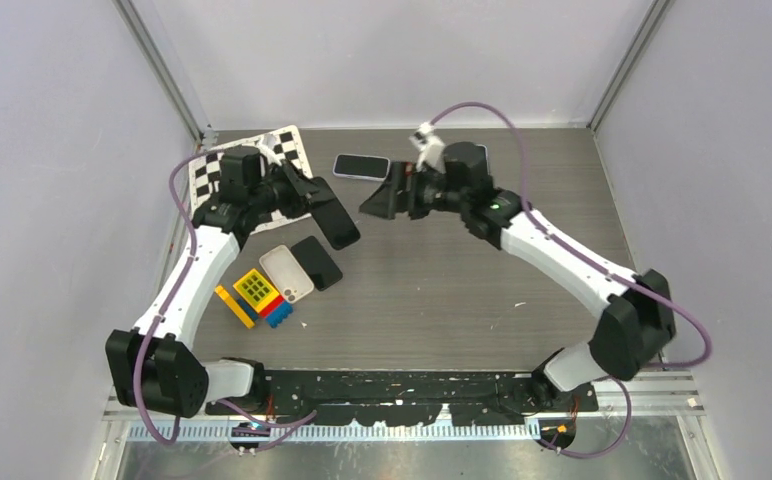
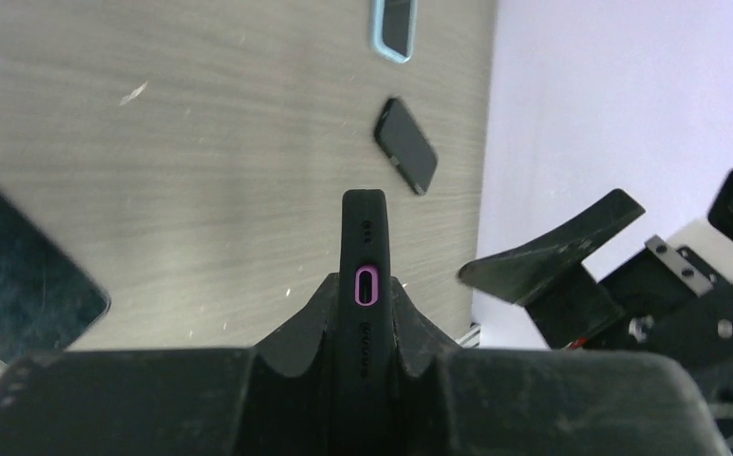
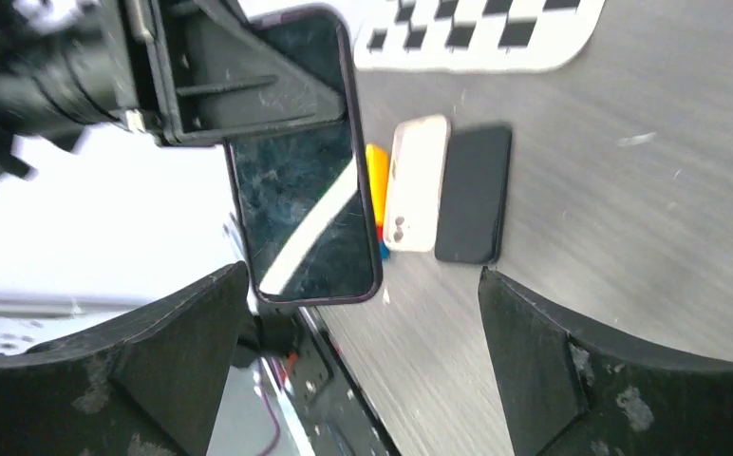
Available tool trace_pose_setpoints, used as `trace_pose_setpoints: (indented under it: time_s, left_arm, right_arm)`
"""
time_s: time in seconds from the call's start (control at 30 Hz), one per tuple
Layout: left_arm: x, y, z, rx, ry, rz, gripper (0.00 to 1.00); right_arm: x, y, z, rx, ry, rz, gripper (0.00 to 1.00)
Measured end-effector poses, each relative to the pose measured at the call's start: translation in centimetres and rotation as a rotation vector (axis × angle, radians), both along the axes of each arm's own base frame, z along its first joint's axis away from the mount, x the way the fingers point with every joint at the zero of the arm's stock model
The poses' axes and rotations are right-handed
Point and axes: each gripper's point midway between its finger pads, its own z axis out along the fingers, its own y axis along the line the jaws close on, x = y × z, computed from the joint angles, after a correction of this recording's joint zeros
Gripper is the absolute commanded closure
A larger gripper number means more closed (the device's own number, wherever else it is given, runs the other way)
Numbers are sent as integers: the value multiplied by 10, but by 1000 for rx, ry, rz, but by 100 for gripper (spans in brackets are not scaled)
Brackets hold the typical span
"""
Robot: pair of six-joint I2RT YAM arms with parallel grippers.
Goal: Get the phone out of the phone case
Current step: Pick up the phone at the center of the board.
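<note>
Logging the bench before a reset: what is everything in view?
cased phone: 1, black, held aloft
blue phone: 1, light-blue case, far centre
dark phone: 1, black, by the table edge
white case: 1, white, left centre
black phone: 1, black, beside white case
blocks: several, yellow, green, red, blue, by white case
checkerboard: 1, black-white, far left
table: 1, grey wood
left claw: 1, black, shut on cased phone
right claw: 1, black, open

Pale lavender walls (image 1: 52, 150) enclose a grey woodgrain tabletop (image 1: 462, 290).
</note>
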Motion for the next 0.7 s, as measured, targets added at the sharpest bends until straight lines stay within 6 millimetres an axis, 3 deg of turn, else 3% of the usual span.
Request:
trace_pose_setpoints:
  time_s: [0.1, 0.2, 0.3, 0.4, 0.5, 0.57, 0.7]
  left_arm:
    - [9, -2, 27, -31, -107, -33, 100]
    - [15, -12, 64, -91, -258, -97, 100]
    - [14, -22, 102, -158, -396, -160, 100]
    - [9, -30, 140, -224, -518, -214, 100]
    - [5, -31, 168, -278, -591, -215, 100]
    - [3, -29, 178, -309, -595, -192, 100]
    - [-1, -23, 186, -370, -579, -122, 100]
  right_arm:
    - [16, -29, 34, 143, -45, -89, 17]
    - [20, -42, 65, 263, -80, -129, 26]
    - [10, -34, 86, 364, -76, -84, 27]
    - [-1, -27, 99, 458, -49, -28, 19]
    - [-10, -24, 107, 523, -27, 6, 18]
    - [-15, -21, 111, 555, -1, 28, 19]
    - [-25, -16, 118, 581, 25, 68, 36]
